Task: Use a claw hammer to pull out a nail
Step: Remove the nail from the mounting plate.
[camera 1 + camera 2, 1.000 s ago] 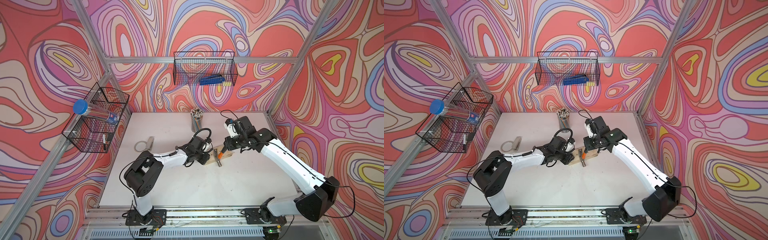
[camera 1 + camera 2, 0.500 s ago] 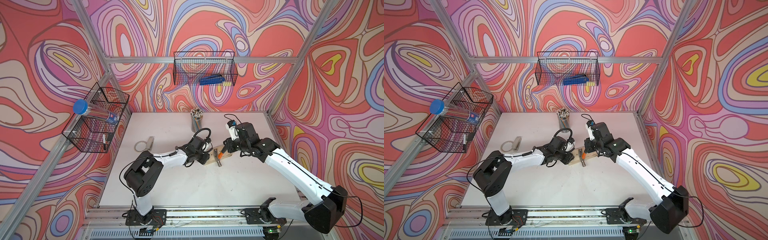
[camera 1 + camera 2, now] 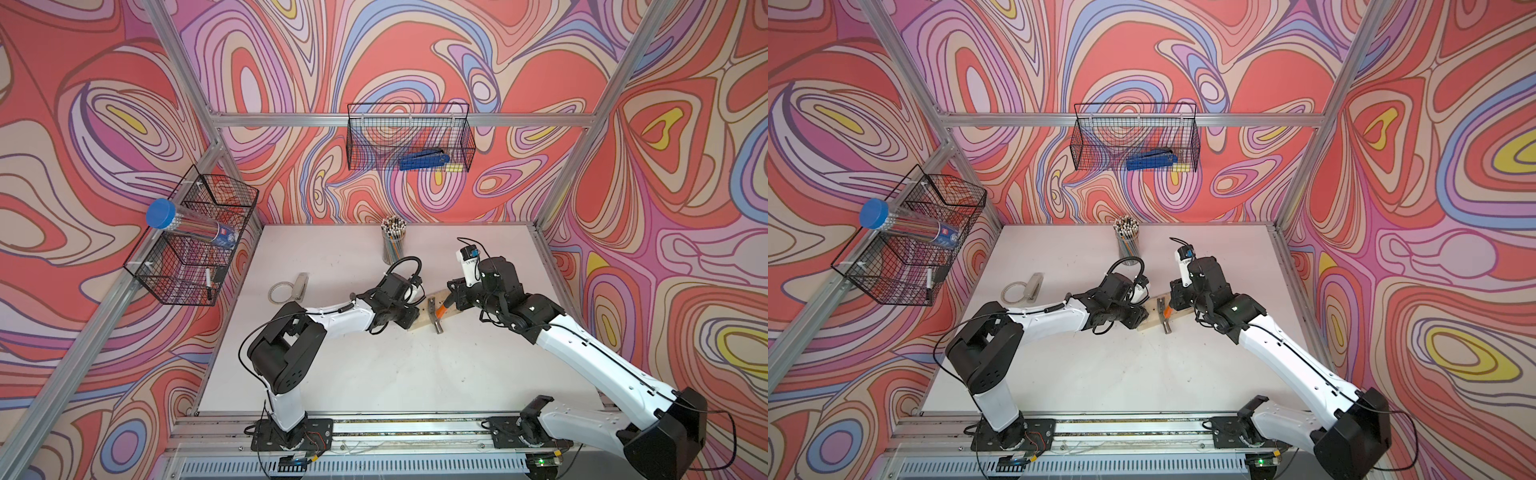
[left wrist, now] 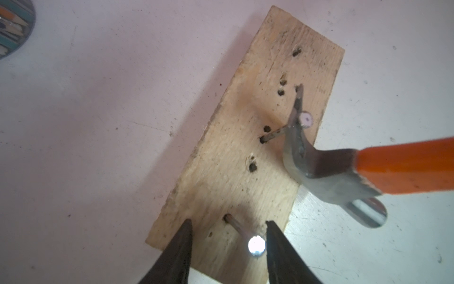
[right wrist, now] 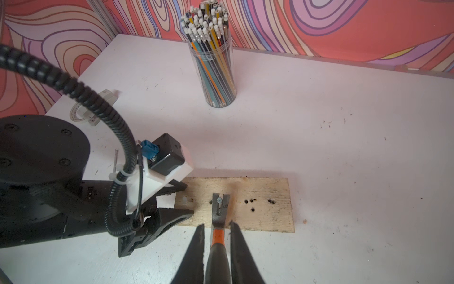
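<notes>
Right gripper (image 5: 217, 224) recorded clamped tight on the black handle of the claw hammer (image 4: 319, 169). The claw is hooked under the head of a tilted nail (image 4: 275, 132), whose shank stands partly exposed above the wooden board (image 4: 221, 159). Left gripper (image 4: 228, 221) noted roughly half open with nothing grasped, jaws straddling a second nail (image 4: 255, 244) at the board's end. In a top view, the pencil cup (image 3: 392, 245) is logged at 11 o'clock of the board and the stapler (image 3: 300, 286) at 9 o'clock.

Upright pencil jar (image 3: 392, 246), stapler (image 3: 301, 286), tape ring (image 3: 271, 293)
</notes>
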You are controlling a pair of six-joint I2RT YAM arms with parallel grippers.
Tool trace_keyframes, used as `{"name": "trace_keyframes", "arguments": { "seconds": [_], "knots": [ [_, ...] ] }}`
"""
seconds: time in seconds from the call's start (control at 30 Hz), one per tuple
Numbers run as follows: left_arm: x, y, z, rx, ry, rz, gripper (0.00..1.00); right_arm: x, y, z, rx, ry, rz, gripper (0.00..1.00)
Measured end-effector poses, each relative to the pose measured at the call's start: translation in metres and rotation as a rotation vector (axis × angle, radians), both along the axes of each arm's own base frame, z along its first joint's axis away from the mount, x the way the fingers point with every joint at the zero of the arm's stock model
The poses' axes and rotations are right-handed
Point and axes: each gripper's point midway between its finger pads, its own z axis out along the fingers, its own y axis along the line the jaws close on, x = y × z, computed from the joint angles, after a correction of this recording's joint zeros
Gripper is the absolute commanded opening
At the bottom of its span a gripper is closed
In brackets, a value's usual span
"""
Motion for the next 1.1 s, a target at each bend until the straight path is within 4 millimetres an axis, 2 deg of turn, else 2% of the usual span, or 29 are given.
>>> {"name": "trace_keyframes", "arguments": {
  "seconds": [0.67, 1.1],
  "knots": [
    [0.0003, 0.0004, -0.0004, -0.008, -0.001, 0.014, 0.48, -0.0036, 0.0002, 0.0056, 0.059, -0.158, -0.041, 0.00],
    [-0.0003, -0.0002, -0.0007, -0.007, -0.002, 0.020, 0.48, -0.0087, -0.0003, 0.0064, 0.072, -0.197, -0.055, 0.00]
  ]
}}
